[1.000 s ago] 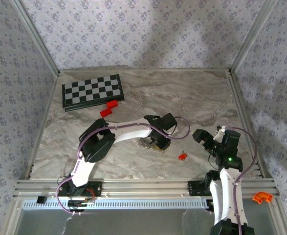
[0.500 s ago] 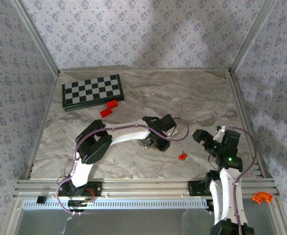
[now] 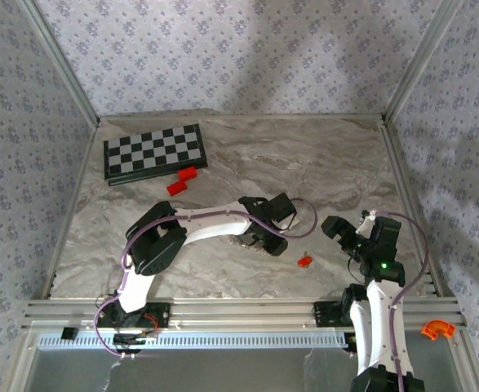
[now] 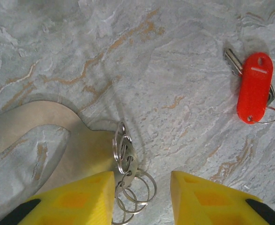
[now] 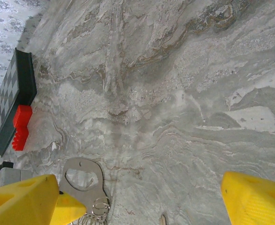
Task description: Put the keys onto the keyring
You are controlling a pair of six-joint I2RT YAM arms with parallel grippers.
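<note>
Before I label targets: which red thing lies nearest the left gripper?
The red key tag, lying alone near the left gripper; the red blocks sit far back beside the chessboard.

The table is seen as a smooth, stone-like marbled surface with a dull sheen. The keyring is made up of thin, brightly polished metal rings fixed to a flat metal plate, which is dull, with only a soft sheen. The keys are shown as bare silvery metal under a smooth, glossy red plastic tag carried on a fine wire ring, and the fingers of the left gripper are faced in matt yellow plastic.
</note>
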